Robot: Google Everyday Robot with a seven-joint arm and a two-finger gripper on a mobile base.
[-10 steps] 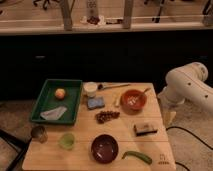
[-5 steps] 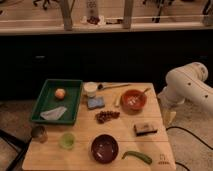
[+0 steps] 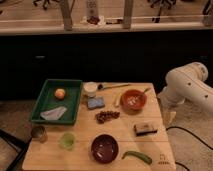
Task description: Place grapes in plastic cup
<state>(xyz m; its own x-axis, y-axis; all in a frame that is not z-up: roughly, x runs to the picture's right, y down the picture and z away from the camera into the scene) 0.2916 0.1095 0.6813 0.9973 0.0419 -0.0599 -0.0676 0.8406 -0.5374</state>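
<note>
The grapes [image 3: 107,116], a small dark reddish-purple bunch, lie on the wooden table [image 3: 85,127] near its middle. The plastic cup [image 3: 67,140], small and translucent light green, stands upright near the front left, about a hand's width left and forward of the grapes. My white arm [image 3: 186,89] is folded beside the table's right edge. My gripper [image 3: 169,114] hangs at the arm's lower end, just off the right edge, well away from grapes and cup and holding nothing that shows.
A green tray [image 3: 75,102] with an orange fruit [image 3: 60,93] and a cloth [image 3: 54,113] sits back left. Also here: white cup [image 3: 90,89], blue sponge [image 3: 95,103], orange bowl [image 3: 133,99], maroon bowl [image 3: 104,148], metal tin [image 3: 38,133], green pepper [image 3: 137,156], dark bar [image 3: 145,128].
</note>
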